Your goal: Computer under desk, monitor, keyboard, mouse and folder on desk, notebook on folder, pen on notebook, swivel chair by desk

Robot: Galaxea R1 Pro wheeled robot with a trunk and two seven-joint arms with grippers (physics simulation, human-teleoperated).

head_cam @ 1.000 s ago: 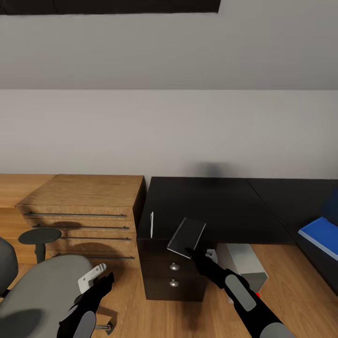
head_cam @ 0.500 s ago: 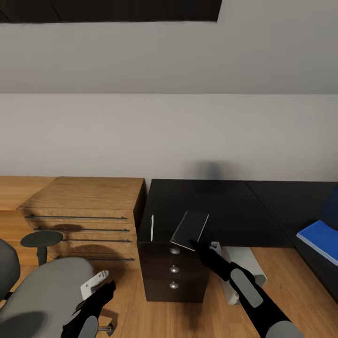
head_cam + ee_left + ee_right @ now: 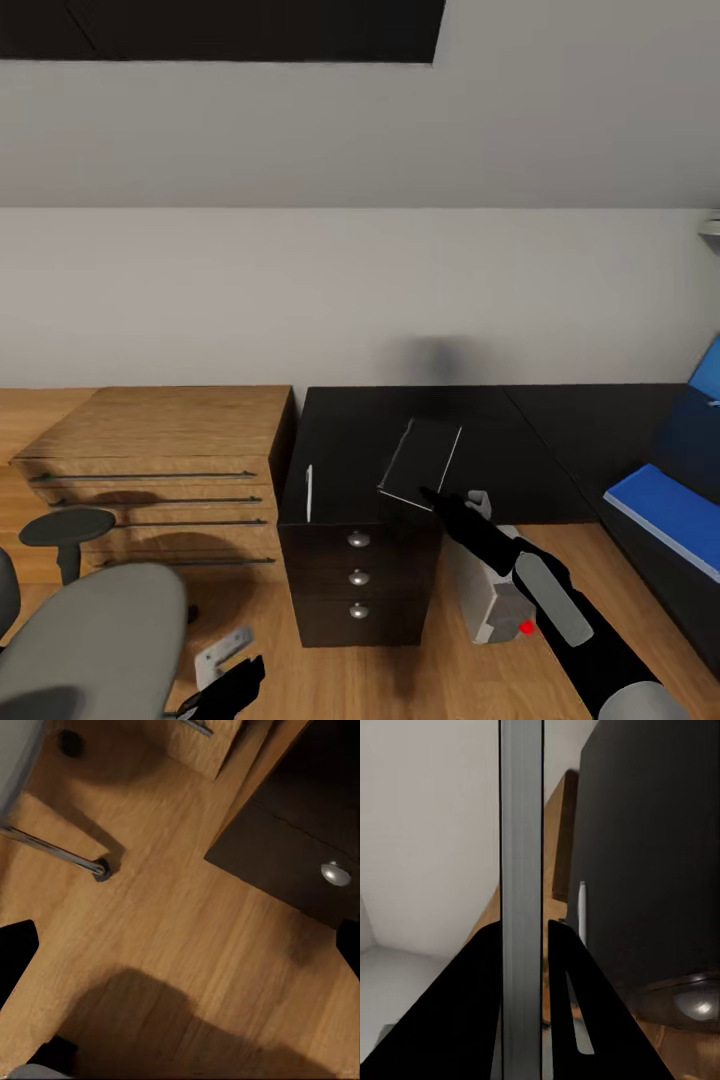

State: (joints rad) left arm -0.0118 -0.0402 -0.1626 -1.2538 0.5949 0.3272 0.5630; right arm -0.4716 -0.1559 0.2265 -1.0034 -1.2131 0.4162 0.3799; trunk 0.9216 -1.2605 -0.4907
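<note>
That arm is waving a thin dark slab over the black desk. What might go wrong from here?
Three risks, as I judge them:
1. The right gripper pinches the notebook only at one edge, so it may slip or swing.
2. The pen lies near the desk edge; a nudge may roll it off.
3. The folder sits far to the right, so carrying the notebook there risks clipping the desk.
</note>
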